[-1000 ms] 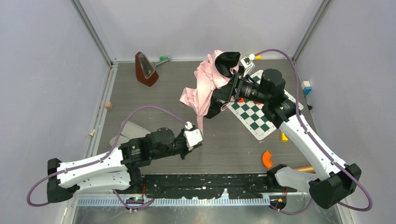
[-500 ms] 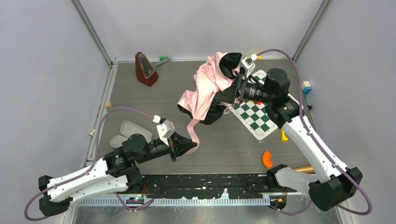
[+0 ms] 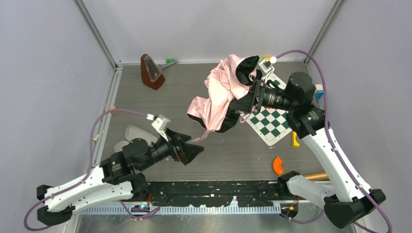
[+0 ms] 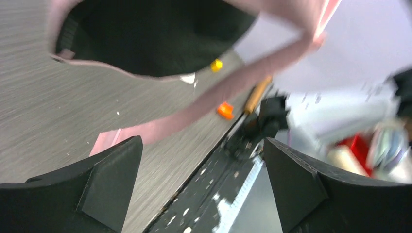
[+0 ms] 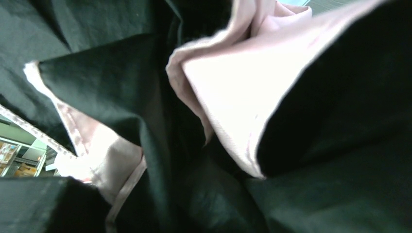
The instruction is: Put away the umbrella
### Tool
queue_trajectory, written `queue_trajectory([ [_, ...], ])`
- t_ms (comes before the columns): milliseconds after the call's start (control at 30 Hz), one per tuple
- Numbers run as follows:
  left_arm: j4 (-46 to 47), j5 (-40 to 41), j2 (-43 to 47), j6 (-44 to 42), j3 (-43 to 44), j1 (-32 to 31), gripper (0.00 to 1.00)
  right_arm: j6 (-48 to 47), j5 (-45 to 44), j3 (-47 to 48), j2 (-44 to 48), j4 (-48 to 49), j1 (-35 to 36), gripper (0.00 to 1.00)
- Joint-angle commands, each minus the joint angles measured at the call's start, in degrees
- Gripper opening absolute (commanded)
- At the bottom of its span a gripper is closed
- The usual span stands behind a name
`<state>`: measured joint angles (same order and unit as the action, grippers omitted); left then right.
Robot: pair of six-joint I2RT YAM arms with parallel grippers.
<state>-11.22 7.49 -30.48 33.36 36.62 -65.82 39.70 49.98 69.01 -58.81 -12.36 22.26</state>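
The umbrella (image 3: 221, 90) is a crumpled bundle of pale pink and black fabric held up over the back middle of the table. My right gripper (image 3: 239, 104) is buried in its folds and shut on it. The right wrist view is filled with the umbrella's fabric (image 5: 233, 87) and shows one finger at the lower left edge. A pink strap (image 3: 198, 137) trails down from the bundle toward the left gripper (image 3: 194, 144). The left wrist view has the strap (image 4: 233, 87) above the left gripper (image 4: 201, 145), whose jaws stand wide open with nothing between them.
A brown metronome (image 3: 151, 71) stands at the back left. A green-and-white chessboard mat (image 3: 269, 124) lies under the right arm, with a yellow block (image 3: 295, 142) and an orange curved piece (image 3: 278, 165) nearby. Clear plastic lids (image 3: 136, 135) lie beside the left arm.
The left gripper drew back leftward with the strap pinched, then opened and let it go. The right arm shifted the umbrella slightly to the right.
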Motion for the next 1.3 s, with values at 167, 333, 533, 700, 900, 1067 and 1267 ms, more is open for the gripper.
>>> queue_trajectory([
  [167,-9.78,10.10,-4.02,25.82,14.77,1.40,0.99,-8.16,-2.72,2.00,1.06,-4.36,-0.26,0.05],
  [333,-8.27,3.26,-13.17,42.53,19.19,5.49,0.99,-8.26,-3.39,0.48,1.14,-4.40,-0.29,0.05],
  [533,7.39,-2.40,-21.28,51.43,17.18,10.22,0.99,-5.92,-2.38,-1.79,1.76,-1.82,-0.29,0.05],
  [700,8.40,-3.66,-24.92,50.77,21.59,13.24,0.99,-4.01,-0.79,-3.61,2.34,-0.11,-0.30,0.05],
  [900,10.68,-5.62,-27.01,50.09,23.57,16.61,0.99,0.97,2.20,-6.93,2.56,2.88,-0.29,0.05],
  [1067,10.92,-9.56,-28.86,49.63,24.77,18.81,0.99,13.44,5.75,-12.06,2.80,18.12,-0.29,0.05],
  [1267,14.16,-13.98,-32.87,49.77,26.13,19.67,0.99,37.69,8.92,-18.08,0.85,39.93,-0.22,0.05],
])
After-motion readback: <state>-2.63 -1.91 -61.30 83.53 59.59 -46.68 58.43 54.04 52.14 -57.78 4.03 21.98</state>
